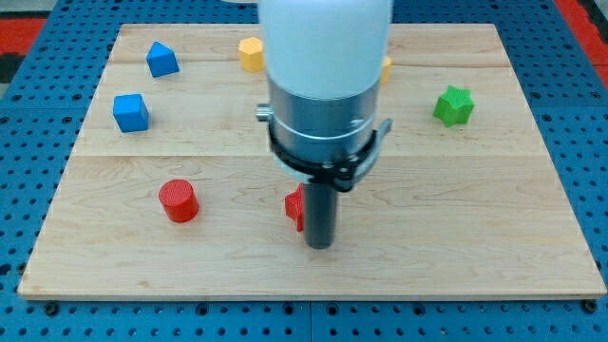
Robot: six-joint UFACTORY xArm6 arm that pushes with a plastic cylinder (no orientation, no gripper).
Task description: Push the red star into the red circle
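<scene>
The red star lies near the middle bottom of the wooden board, mostly hidden behind my rod. Only its left edge shows. The red circle, a short cylinder, stands to the view's left of it, well apart. My tip rests on the board in front of the star, toward the view's bottom and right.
Two blue blocks sit at the upper left: a house-shaped one and a cube. A yellow hexagon is at the top, another yellow block peeks out behind the arm, and a green star is at the right.
</scene>
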